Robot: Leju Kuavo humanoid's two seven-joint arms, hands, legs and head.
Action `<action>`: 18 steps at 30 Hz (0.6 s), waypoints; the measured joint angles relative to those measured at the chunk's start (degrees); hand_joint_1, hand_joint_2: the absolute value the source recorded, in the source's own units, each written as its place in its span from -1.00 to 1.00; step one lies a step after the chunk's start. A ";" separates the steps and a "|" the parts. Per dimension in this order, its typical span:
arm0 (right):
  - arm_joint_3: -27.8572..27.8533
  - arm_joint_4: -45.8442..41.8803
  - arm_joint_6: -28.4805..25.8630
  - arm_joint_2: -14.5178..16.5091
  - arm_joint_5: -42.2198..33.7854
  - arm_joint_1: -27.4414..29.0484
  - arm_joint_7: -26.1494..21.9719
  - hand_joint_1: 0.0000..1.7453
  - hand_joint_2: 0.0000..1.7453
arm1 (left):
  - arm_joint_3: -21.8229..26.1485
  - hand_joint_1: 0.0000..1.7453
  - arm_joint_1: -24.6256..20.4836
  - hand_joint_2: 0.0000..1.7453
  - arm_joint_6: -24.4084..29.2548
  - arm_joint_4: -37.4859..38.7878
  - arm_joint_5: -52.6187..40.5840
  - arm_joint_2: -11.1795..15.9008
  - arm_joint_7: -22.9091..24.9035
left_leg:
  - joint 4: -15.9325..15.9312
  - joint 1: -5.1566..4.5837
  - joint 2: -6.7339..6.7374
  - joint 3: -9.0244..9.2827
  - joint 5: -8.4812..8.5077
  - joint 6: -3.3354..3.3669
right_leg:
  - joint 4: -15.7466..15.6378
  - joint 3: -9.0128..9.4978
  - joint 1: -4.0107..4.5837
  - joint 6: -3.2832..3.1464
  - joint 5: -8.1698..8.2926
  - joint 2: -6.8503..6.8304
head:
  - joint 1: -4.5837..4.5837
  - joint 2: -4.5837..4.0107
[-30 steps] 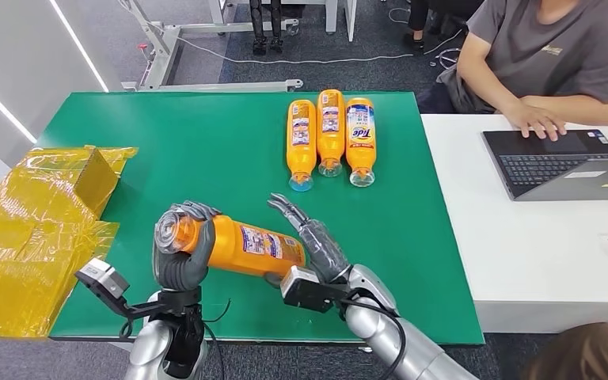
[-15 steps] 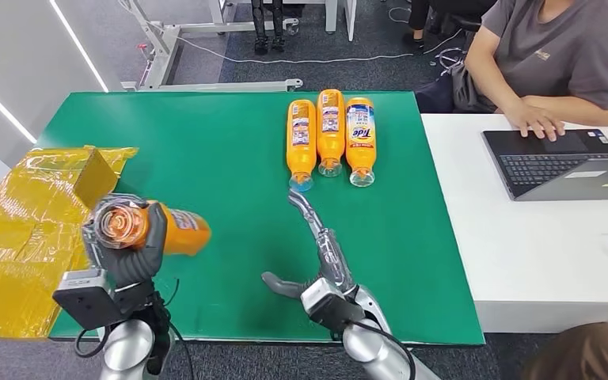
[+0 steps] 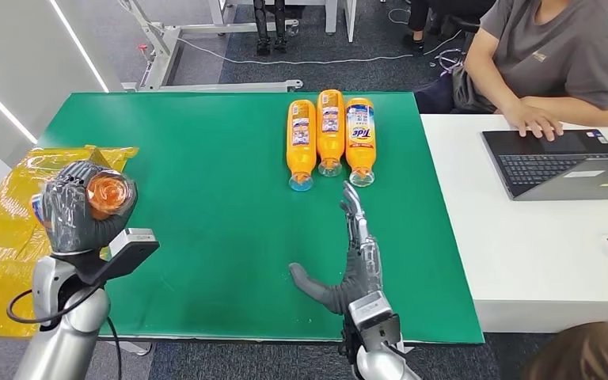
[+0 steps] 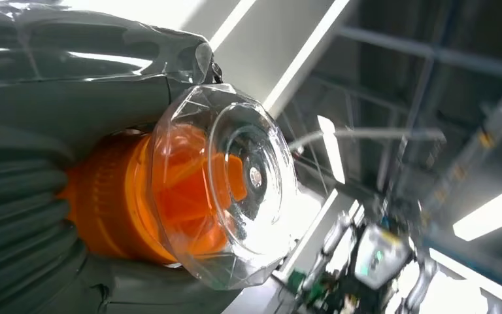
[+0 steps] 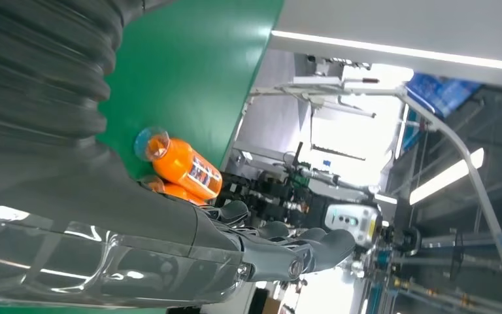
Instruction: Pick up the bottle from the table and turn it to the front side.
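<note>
Above the tabletop's (image 3: 206, 158) left edge, the left hand (image 3: 75, 210) holds the bottle (image 3: 108, 192) lifted, its clear cap toward the camera; the fingers (image 3: 63, 198) wrap around the orange body behind the cap, seen close in the left wrist view (image 4: 189, 190); the right hand (image 3: 352, 265) lies over the green surface, fingers straight and apart, holding nothing; three more bottles (image 3: 331, 134) lie side by side at the far edge.

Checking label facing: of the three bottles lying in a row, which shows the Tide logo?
The rightmost bottle, nearest the white desk. Its label shows the logo; the other two show only small print.
</note>
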 joint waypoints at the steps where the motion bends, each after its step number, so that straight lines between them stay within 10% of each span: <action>1: -0.27 -0.54 -0.03 -0.19 -0.82 0.16 -0.15 -1.00 1.00 | -0.55 1.00 -1.50 1.00 -1.79 2.16 0.58 1.77 -0.68 | 0.00 0.00 0.01 0.00 0.00 0.00 | 0.00 -0.01 0.00 -0.01 0.01 0.01 | -0.01 0.00; 8: -1.82 -3.52 1.31 -0.73 -1.88 0.81 -0.39 -1.00 1.00 | -7.46 1.00 -13.58 1.00 -9.47 24.95 -0.32 9.69 -2.29 | 0.00 0.00 0.17 0.00 0.03 -0.04 | 0.03 -0.09 0.00 -0.04 0.09 0.17 | 0.00 0.00; 18: -4.17 -7.13 2.33 -0.33 2.07 2.25 2.14 -1.00 1.00 | -16.82 1.00 -24.62 1.00 -15.38 48.67 -8.57 11.15 3.14 | 0.01 -0.01 0.18 -0.07 0.03 -0.05 | 0.02 -0.13 0.00 -0.03 0.09 0.19 | 0.01 0.00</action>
